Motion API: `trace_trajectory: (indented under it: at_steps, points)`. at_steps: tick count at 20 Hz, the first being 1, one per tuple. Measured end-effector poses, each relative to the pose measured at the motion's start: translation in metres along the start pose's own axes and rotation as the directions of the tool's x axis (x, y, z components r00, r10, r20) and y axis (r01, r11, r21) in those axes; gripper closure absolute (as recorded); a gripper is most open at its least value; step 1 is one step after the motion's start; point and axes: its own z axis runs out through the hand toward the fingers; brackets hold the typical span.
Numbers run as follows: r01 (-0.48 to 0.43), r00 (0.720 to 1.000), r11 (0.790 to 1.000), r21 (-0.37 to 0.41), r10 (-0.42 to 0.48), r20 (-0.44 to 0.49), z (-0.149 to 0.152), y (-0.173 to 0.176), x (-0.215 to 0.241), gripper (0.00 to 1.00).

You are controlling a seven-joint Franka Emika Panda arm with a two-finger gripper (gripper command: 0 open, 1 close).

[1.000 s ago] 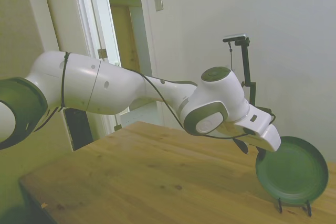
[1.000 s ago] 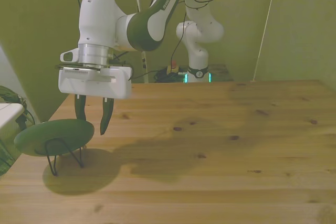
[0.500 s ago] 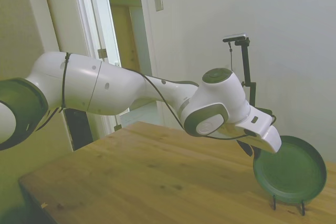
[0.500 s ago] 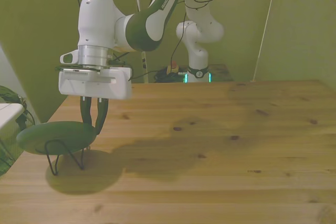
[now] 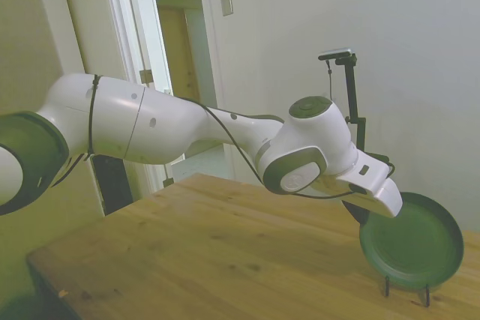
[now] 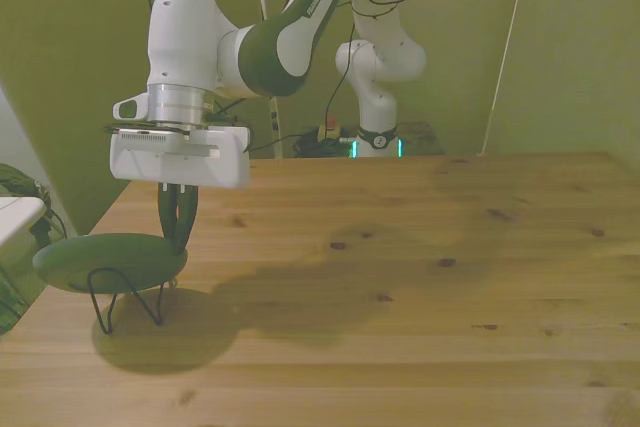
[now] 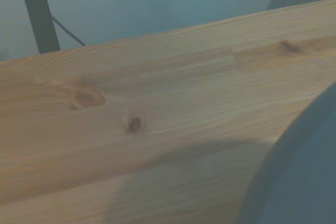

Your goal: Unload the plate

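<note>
The dark green plate [image 5: 411, 249] leans nearly upright in a thin black wire stand [image 5: 406, 290] near the table's corner. In the front view the plate [image 6: 105, 262] shows edge-on at the front view's left, over the stand [image 6: 98, 299]. My gripper [image 6: 178, 232] comes down from above with its dark fingers pinched together on the plate's upper rim. From the side, the gripper [image 5: 359, 213] meets the rim at the plate's left edge. A blurred arc of the plate [image 7: 304, 182] fills one corner of the wrist view.
The wooden table [image 6: 400, 297] stretches bare toward the front view's right. Its edge runs close beside the stand. My own white base [image 6: 375, 97] stands behind the table. A doorway [image 5: 180, 58] shows beyond the arm in the side view.
The fingers went from spread apart around the plate's rim to closed on it. Plate and stand shifted slightly, leftward in the side view.
</note>
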Motion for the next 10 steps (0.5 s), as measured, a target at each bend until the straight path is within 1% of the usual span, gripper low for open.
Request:
trace_trajectory:
  at_steps: [7, 10]
  points:
    - [0.006, 1.0, 1.0, 0.017, -0.005, -0.014, -0.007, -0.009, 0.004, 1.0]
    - [0.002, 1.0, 0.999, 0.038, -0.002, -0.018, -0.013, -0.017, 0.006, 1.0]
